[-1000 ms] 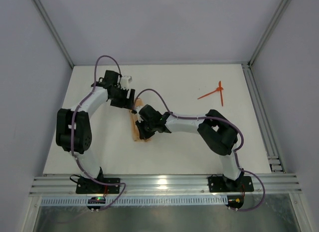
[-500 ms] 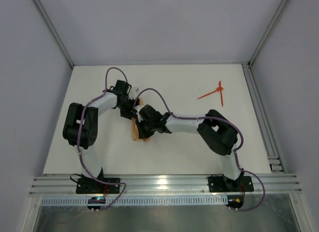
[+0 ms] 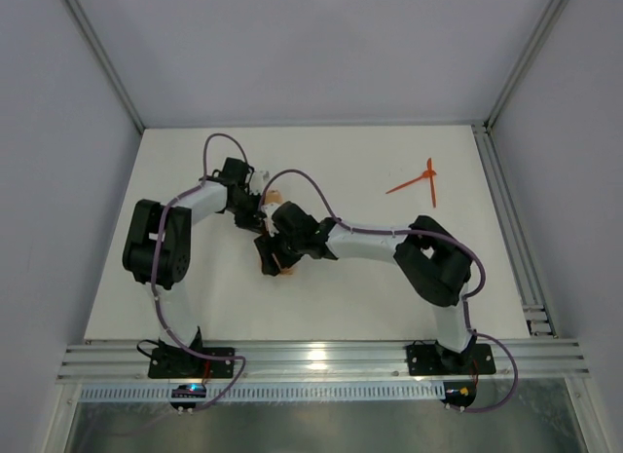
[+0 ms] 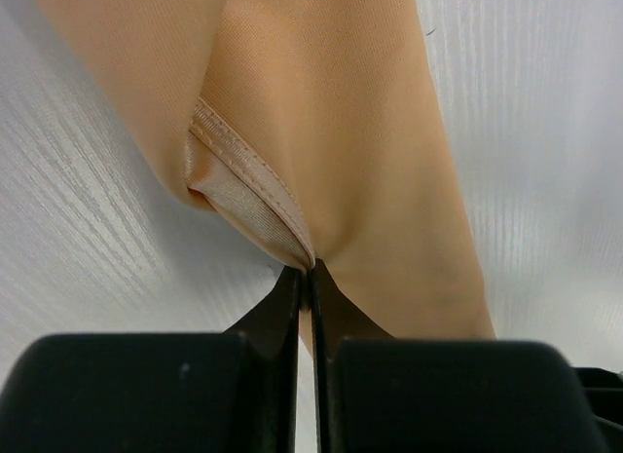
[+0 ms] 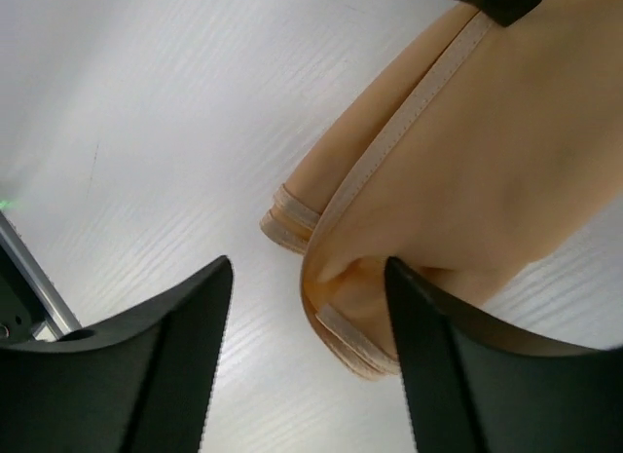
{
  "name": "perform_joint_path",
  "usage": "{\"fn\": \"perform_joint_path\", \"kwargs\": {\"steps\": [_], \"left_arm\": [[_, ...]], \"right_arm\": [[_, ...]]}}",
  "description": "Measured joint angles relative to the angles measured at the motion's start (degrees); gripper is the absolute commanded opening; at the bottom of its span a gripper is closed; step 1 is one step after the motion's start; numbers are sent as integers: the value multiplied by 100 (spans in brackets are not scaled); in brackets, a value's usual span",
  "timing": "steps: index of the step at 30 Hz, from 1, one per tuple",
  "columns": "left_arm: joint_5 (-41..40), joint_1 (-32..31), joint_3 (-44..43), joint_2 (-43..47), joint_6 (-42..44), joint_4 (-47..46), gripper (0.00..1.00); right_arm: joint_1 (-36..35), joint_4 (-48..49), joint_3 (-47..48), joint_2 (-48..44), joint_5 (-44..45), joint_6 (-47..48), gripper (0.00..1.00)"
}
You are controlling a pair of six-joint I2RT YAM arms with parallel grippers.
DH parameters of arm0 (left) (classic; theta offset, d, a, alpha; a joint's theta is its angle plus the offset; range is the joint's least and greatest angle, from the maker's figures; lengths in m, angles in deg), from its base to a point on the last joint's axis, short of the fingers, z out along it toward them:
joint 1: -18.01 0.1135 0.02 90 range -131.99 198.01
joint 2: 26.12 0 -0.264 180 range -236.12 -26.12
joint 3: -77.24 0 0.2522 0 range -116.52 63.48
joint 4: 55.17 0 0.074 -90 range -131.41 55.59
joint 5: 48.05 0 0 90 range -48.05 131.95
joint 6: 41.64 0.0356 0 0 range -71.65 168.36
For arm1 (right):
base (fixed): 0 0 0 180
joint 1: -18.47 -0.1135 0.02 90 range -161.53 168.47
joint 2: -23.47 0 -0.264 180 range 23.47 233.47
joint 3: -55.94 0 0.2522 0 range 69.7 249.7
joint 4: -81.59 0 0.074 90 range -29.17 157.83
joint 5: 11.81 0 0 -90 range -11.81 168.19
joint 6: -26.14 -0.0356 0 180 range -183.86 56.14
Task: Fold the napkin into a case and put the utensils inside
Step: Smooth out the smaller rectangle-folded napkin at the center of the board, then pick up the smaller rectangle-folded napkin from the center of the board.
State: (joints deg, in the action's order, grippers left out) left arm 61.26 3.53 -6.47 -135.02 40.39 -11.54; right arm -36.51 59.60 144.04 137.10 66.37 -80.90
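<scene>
left pincer [image 4: 307, 278] clamped on napkin [image 4: 331, 132] hem; right pincer [image 5: 307, 268] spread apart over napkin fold; utensils [image 3: 428, 174] well apart on tabletop [image 3: 341, 307].

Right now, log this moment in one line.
left gripper: shut on napkin hem | right gripper: open over folded napkin end | utensils: crossed, far right on table, not yet inserted

You have a white table [image 3: 341, 307] carrying the bunched peach napkin [image 4: 331, 132] left of centre (mostly hidden from above) and two crossed orange-red utensils [image 3: 414, 182] well apart, far right.
</scene>
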Motion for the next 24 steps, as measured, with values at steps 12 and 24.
{"fn": "perform_joint_path", "kwargs": {"steps": [12,24], "left_arm": [[317,85,120,55,420,-138,0],[737,282,234,48,730,-227,0]], "right_arm": [[323,1108,-981,-2612,1932,809,99],[2295,2841,-1187,142,-1268,-1818,66]]}}
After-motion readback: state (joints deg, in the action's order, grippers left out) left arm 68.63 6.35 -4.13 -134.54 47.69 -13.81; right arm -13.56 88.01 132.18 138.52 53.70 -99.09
